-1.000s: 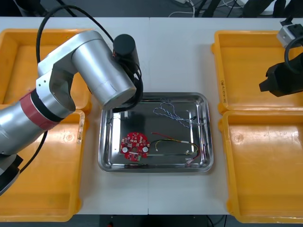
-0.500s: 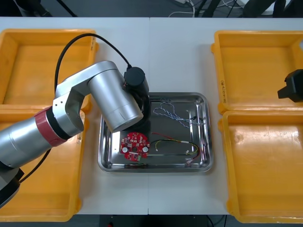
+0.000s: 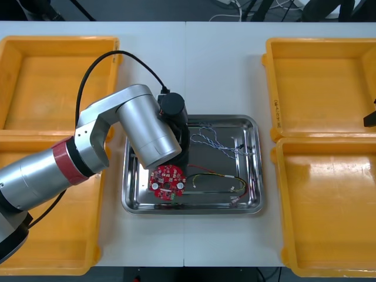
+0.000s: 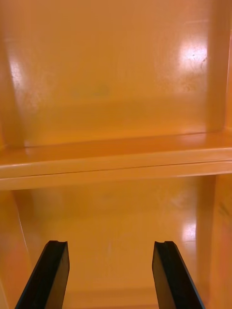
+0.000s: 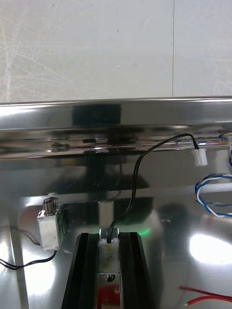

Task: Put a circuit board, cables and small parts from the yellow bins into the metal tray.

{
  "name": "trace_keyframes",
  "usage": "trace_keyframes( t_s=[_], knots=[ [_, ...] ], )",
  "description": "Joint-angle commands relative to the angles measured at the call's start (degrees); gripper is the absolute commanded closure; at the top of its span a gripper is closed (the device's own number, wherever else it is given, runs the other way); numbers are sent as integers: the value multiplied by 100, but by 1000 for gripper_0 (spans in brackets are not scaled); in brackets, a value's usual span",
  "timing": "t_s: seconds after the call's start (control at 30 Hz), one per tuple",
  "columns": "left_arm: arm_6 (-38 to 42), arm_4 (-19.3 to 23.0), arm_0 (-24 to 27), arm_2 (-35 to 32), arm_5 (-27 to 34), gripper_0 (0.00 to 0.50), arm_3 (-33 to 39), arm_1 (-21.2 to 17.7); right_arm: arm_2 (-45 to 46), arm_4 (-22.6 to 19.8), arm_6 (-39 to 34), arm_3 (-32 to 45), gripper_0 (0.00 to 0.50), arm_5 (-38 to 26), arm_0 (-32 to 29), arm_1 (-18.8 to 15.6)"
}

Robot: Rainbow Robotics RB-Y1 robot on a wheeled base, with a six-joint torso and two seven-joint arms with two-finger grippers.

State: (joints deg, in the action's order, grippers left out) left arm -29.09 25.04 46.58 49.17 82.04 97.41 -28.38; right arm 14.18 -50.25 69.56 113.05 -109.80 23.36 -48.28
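Nearly complete: the tray [image 3: 252,126] holds the circuit board [image 3: 168,181] at 7 o'clock, the blue-white cable [image 3: 208,140] at 1 and the red-yellow cable [image 3: 217,176] at 4. The left end effector [image 5: 108,239] pinches a small part [image 5: 109,251] (black lead attached) at the tray's 10 o'clock — release pending. Since the earlier frame it has advanced inward. The right end effector [image 4: 110,246], spread over the yellow bins [image 4: 116,161], has retreated toward 3 o'clock.

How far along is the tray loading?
Done: circuit board, blue-white cable, red-yellow cable and one metal part lie in the tray. In hand: the left gripper grips a second part with black cable, low over the tray. Left: release it. Right gripper hangs open over a bin.
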Motion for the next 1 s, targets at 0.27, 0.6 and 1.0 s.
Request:
trace_keyframes(
  t_s=[0.27,0.6,1.0],
  knots=[
    [360,-52,-17,58,-74,0,68,105,243,-125,-277,192,0,-20,-605,-393],
    [360,-70,-17,58,-110,0,68,87,269,-178,-286,411,0,-20,-789,-393],
    [-484,528,-8,-979,611,0,428,-106,269,-196,-286,640,0,-20,-877,-393]
  ],
)
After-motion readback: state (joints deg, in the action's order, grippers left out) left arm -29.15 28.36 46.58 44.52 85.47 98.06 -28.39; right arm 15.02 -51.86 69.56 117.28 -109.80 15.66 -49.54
